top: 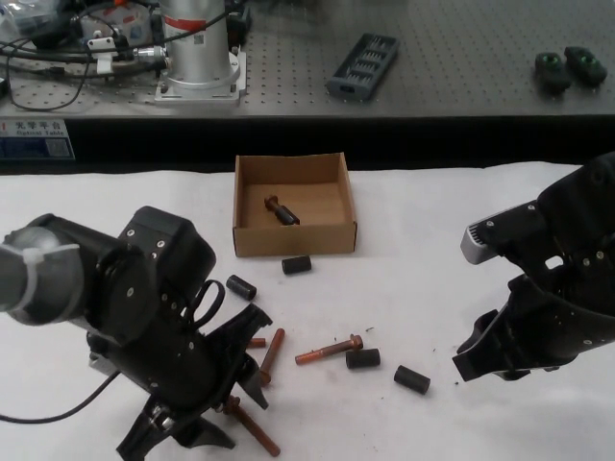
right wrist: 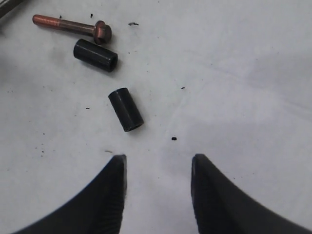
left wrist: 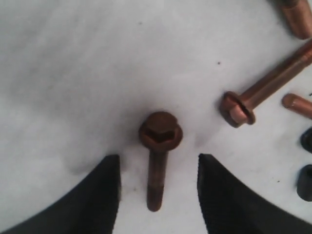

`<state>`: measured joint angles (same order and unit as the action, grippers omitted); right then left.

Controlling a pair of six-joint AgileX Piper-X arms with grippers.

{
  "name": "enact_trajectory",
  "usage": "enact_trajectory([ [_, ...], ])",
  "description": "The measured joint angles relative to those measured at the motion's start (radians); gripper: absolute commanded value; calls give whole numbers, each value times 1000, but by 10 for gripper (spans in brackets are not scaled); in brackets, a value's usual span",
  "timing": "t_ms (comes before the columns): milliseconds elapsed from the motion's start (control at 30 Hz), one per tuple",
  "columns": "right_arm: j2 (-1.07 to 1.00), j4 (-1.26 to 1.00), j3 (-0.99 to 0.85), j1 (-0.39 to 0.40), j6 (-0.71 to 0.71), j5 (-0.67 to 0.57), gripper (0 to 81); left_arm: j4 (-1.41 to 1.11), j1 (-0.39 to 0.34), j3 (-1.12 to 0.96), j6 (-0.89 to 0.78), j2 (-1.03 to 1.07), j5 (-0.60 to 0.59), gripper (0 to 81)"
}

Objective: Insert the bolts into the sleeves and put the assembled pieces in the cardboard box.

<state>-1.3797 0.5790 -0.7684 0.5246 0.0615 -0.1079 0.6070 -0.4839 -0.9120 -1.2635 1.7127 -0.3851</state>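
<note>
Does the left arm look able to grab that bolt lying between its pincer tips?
Probably yes: the left pincer is open, the bolt lies between its fingers on the white cloth, and nothing covers it.

This is a robotics lab or research workshop. At the back runs a metal table top [top: 452, 38] drilled with a regular grid of holes, the kind used for mounting instruments, with a silver post [top: 197, 43] standing on it and a tangle of cables [top: 48, 53] beside it. In front, black robot arms [top: 144, 307] stand over a white cloth [top: 423, 230] where bolts [top: 329, 350] and sleeves [top: 411, 378] lie scattered.
</note>
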Motion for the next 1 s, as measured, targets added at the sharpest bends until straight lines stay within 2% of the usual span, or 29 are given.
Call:
enact_trajectory([
  [267, 0, 0, 0, 0, -19, -7, 321, 67, -22, -117, 62, 92, -4, 359],
  [567, 0, 0, 0, 0, -22, -7, 321, 121, -22, -133, 96, 101, -6, 359],
  [767, 0, 0, 0, 0, -22, -7, 321, 161, -22, -136, 96, 101, 4, 309],
  [1000, 0, 0, 0, 0, -22, -7, 321, 173, -26, -136, 96, 101, 24, 305],
])
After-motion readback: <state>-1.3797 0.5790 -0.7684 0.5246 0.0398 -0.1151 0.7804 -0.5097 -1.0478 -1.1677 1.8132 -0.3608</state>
